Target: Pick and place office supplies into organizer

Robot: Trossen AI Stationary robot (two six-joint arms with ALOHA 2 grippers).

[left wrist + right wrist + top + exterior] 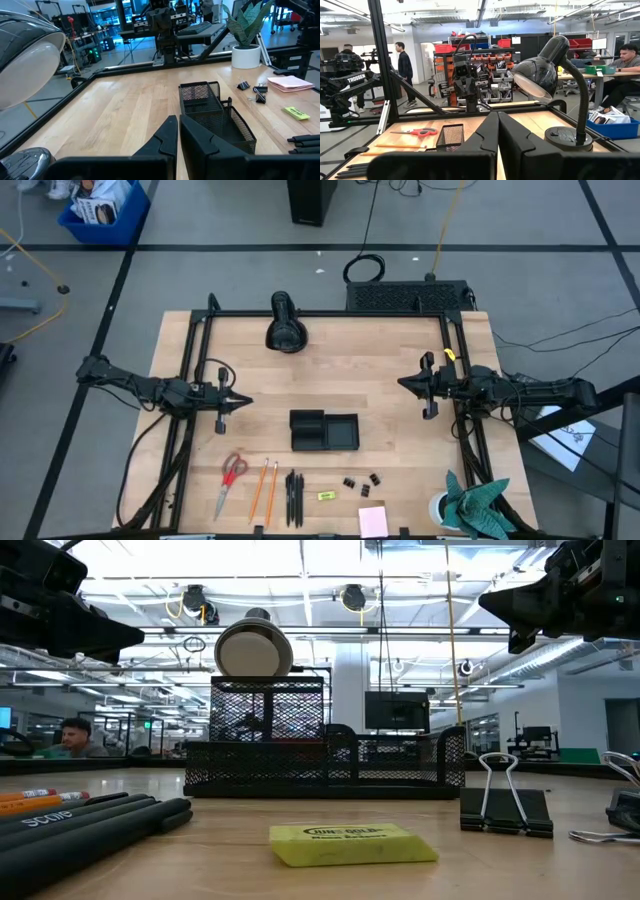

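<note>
We found the table (400, 370) bare-topped around the organizer (324, 430), which sat near its middle, a black mesh tray with compartments, and we place everything else from it.

The left arm reached in level above the wood, well to the left of the organizer, its gripper (240, 401) pointing toward the table's centre with the fingers pressed together. The right arm mirrored it, well to the right of the organizer, its gripper (404, 383) aimed inward and closed to a point as well. Neither touched anything. In the wrist views each pair of fingers met in a narrow seam, the left gripper (178, 131) looking across at the organizer (215, 112) and the right gripper (497, 131) looking past its corner (449, 136).

Beyond the organizer, toward the far edge, stood the lamp (286, 323), head down over the wood.

The supplies lay in a row nearer the front edge than the organizer. The scissors (230, 478) lay farthest left of it, open-handled, then the two pencils (264, 487) side by side, then the pens (294, 496) bunched just in front of its left end. The pink pad (373, 521) lay at the table's edge, in front of its right end. The clips (362, 480) were scattered just in front of that right end, and the yellow eraser (326, 495) sat between pens and clips.

The plant (472, 505) occupied the front right corner, well apart from the organizer.
</note>
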